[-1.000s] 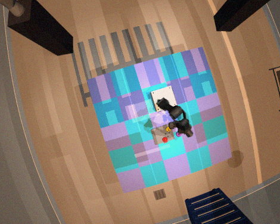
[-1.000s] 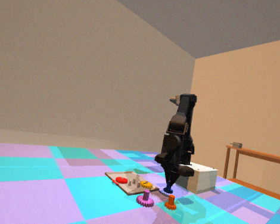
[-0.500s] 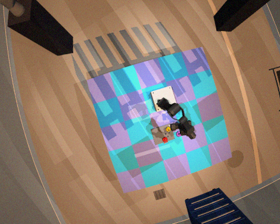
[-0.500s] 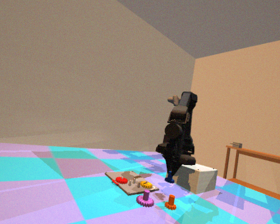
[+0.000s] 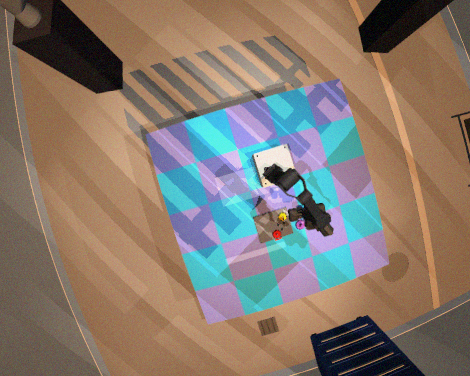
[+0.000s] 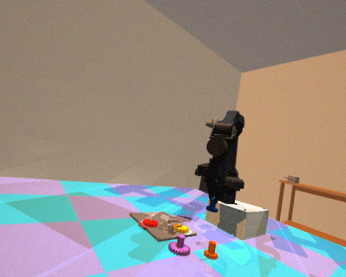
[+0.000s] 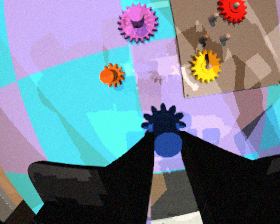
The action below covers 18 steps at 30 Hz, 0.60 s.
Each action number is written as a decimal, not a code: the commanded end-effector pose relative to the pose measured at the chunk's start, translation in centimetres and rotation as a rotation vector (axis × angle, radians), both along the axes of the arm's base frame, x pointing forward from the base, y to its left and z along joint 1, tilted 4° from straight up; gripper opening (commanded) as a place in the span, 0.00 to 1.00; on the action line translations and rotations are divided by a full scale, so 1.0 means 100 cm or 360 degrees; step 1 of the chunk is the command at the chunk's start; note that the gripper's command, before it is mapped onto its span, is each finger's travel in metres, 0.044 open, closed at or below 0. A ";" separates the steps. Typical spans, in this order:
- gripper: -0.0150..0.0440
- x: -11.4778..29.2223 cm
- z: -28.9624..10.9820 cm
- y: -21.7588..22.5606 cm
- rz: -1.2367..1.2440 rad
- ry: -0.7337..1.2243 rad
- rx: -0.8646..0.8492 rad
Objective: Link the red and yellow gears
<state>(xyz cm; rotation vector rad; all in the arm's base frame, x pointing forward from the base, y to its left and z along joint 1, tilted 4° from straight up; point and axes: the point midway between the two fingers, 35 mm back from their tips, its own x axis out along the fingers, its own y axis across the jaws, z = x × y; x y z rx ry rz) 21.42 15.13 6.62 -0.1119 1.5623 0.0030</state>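
The gripper [image 5: 295,215] [image 6: 212,200] [image 7: 166,137] has its two black fingers drawn nearly together, clamped on the upright stem of a blue gear [image 6: 212,206] [image 7: 167,143]. The blue gear hangs above the table, outside the grey board [image 5: 265,224] [image 6: 161,236] [image 7: 255,50], near its yellow-gear end. In the wrist view, a strip of patterned tabletop shows between the blue gear's teeth and the board's nearest corner.

The yellow gear [image 5: 280,217] [image 6: 181,228] [image 7: 205,67], with its black stripe, sits on the board close to that corner. Part of a white curved mark [image 7: 189,80] shows beside it. Further in, bare pegs [image 6: 166,224] [image 7: 225,38] stand between the yellow gear and the red gear [image 5: 277,235] [image 6: 150,223] [image 7: 232,10], which sits toward the board's other end.

Two loose gears stand upright off the board, stems up: a purple one [image 5: 300,224] [image 6: 179,249] [image 7: 138,32] near its side edge, and a smaller orange one [image 6: 211,253] [image 7: 115,76] farther out, with open space between their teeth.

Beyond the board, a white block [image 5: 271,158] [image 6: 255,222] stands by the arm. No writing can be read. Farthest off is a wooden bench [image 6: 319,191].
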 end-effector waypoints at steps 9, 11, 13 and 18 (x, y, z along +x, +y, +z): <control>0.25 -0.005 0.037 -0.001 -0.0006 -0.0017 0.0017; 0.25 -0.004 0.037 -0.001 -0.0006 -0.0017 0.0017; 0.25 -0.001 0.036 -0.002 -0.0006 -0.0018 0.0017; 0.25 0.012 0.031 -0.005 -0.0006 -0.0020 0.0017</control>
